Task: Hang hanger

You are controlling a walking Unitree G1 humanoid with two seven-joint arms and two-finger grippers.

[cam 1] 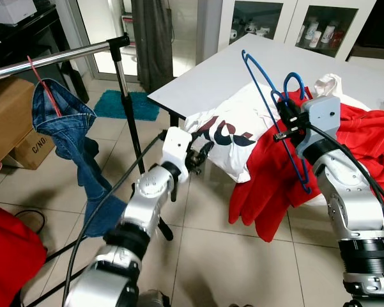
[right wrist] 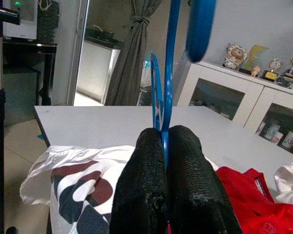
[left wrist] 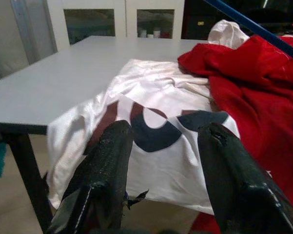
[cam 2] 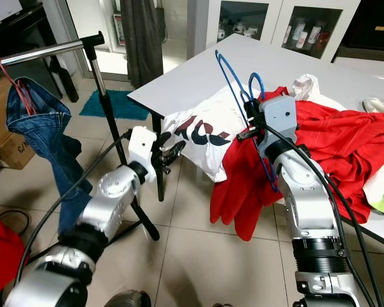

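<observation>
- Tiled floor (cam 1: 211,256) nearest, a metal clothes rail (cam 1: 57,57) at left carrying hung jeans (cam 1: 67,137)
- Left gripper (cam 1: 201,155) parted, holding nothing, near the white shirt (cam 1: 233,137)
- Grey table (cam 1: 223,73) piled with red garments (cam 1: 364,137)
- Right gripper (cam 1: 287,115) clamped on a thin blue hanger (cam 1: 262,80), raised above the table
- Glass-front cabinets (cam 1: 294,25) behind

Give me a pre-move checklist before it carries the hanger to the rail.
1. Right gripper shut on the blue hanger: ok.
2. Hanger empty, no garment on it: ok.
3. Free span on the rail beside the jeans: ok.
4. Left gripper open, holding nothing, near the white shirt: ok.
5. Hanger clear of the red cloth below it: cannot tell.
</observation>
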